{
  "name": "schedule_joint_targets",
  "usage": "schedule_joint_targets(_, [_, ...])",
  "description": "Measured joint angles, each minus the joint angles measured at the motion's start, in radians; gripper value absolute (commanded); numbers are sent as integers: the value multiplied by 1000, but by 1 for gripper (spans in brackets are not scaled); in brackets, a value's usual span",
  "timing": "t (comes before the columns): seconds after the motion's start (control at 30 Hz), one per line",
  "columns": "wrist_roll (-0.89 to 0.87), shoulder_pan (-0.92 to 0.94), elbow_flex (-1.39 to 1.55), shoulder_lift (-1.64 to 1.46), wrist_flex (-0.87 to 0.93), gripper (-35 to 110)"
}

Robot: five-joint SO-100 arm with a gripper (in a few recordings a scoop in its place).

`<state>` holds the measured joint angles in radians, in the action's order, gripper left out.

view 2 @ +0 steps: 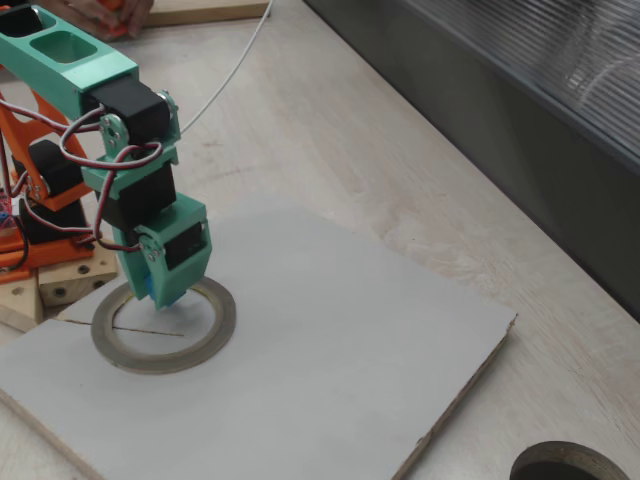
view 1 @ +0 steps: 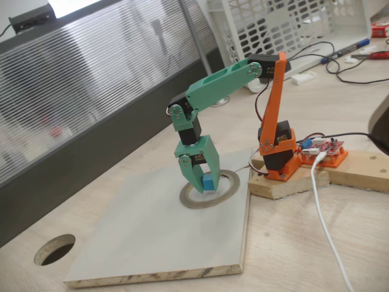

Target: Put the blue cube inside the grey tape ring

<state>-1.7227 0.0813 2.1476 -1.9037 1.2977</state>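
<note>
The gripper (view 1: 205, 182), clamped on the blue cube (view 1: 209, 184), hangs over the hollow of the grey tape ring (view 1: 228, 192), so lowering straight down before parting the fingers should keep the cube from bouncing onto the rim.

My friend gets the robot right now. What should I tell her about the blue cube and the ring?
Gripper: shut on the cube, pointing down over the ring.
Cube: between the fingers, low over the ring's hollow centre; whether it touches the board cannot be told.
Ring: flat on the grey board, beside the arm's orange base.
Done: cube picked up and brought over the ring.
Left: lower if needed, open the gripper so the cube stays inside the ring, then lift the arm away.
</note>
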Motion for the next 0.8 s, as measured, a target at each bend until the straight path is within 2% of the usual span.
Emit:
schedule_joint_targets(0.47, [2, 0, -3, -26, 3, 9])
schedule_joint_targets(0.57, [2, 0, -3, -74, 3, 23])
schedule_joint_targets(0.8, [2, 0, -3, -118, 77, 75])
